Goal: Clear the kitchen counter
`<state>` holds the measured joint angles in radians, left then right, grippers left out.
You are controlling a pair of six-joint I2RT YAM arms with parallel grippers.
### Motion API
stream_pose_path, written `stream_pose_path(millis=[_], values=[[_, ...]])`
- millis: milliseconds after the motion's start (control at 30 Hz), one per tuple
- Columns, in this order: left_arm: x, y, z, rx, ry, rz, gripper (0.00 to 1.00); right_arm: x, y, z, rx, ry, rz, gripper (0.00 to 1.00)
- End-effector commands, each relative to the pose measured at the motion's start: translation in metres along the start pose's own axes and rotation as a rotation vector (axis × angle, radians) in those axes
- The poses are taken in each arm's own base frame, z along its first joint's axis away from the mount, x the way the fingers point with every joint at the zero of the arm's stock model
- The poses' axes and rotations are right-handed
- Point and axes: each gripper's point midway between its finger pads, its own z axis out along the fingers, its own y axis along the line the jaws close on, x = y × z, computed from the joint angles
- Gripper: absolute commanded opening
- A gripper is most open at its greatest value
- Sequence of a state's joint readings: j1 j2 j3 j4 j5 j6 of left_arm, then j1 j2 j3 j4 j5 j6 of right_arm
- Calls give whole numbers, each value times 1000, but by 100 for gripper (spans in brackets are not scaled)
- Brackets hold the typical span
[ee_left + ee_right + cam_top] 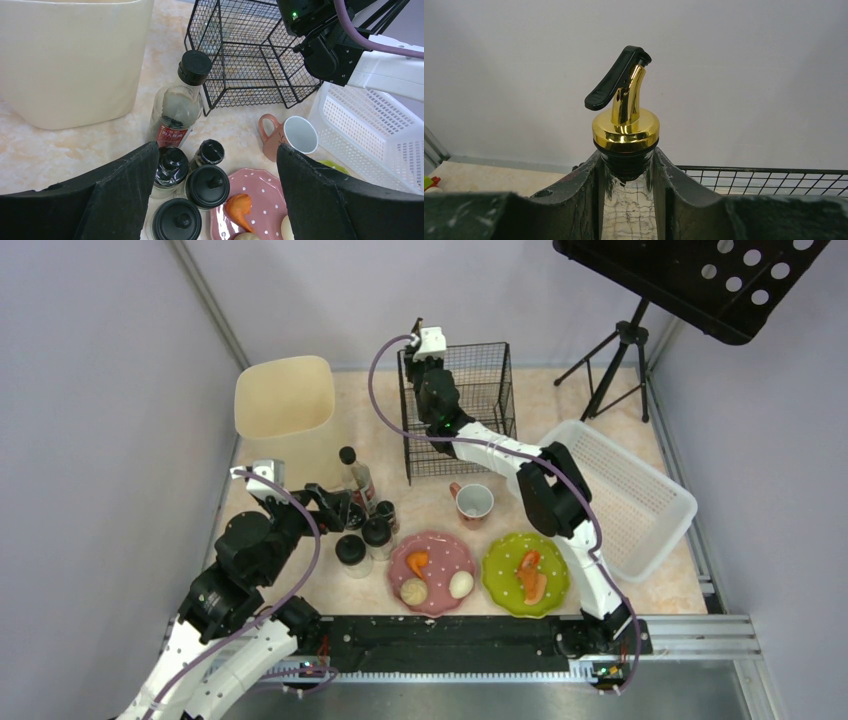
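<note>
Across the middle of the top view, the marbled kitchen surface [430,502] spreads beneath both arms. The right end effector [626,180] is clamped on the neck of a gold-spouted glass bottle [626,135], upright, at the upper-left corner of the wire basket [462,456]; whether it is inside the rim cannot be told. The left end effector [217,150] gapes wide and empty over the black-capped jars [207,186], the nearer arm to them.

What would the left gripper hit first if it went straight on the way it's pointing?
Probably the cluster of small black-lidded glass jars between the fingers of the open left gripper; the clear black-capped bottle stands behind them. Depth is uncertain.
</note>
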<state>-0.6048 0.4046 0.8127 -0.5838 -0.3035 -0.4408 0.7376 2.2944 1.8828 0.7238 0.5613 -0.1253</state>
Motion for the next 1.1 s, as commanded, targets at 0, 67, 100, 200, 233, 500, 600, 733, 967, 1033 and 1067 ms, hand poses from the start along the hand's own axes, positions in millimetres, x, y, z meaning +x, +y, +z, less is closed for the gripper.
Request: stream_pose_path(millis=[0, 67, 100, 200, 233, 500, 600, 733, 967, 1033, 1067], values=[[-5, -4, 3, 9, -20, -8, 92, -46, 5, 1, -6, -115, 106, 29], [-4, -3, 4, 7, -16, -7, 92, -45, 5, 1, -6, -110, 105, 35], [-4, -3, 4, 6, -16, -7, 92, -46, 5, 0, -6, -111, 107, 38], [-4, -3, 5, 2, -13, -5, 92, -49, 3, -1, -4, -112, 108, 53], [-4, -2, 5, 0, -13, -4, 92, -51, 3, -2, -4, -114, 111, 57], [-5, 0, 5, -15, -18, -3, 92, -66, -1, -11, -15, -114, 111, 78], [-4, 2, 5, -22, -17, -2, 92, -74, -8, -19, -10, -109, 109, 83], [-5, 4, 5, -35, -20, 3, 92, -85, -19, -34, -2, -108, 105, 85], [-11, 11, -1, -57, -53, 15, 97, -96, -40, -79, -25, -57, 120, 87], [-14, 13, -3, -69, -65, 15, 97, -101, -38, -95, -77, -45, 125, 87], [-15, 14, -3, -74, -71, 13, 97, -104, -34, -102, -118, -36, 127, 87]])
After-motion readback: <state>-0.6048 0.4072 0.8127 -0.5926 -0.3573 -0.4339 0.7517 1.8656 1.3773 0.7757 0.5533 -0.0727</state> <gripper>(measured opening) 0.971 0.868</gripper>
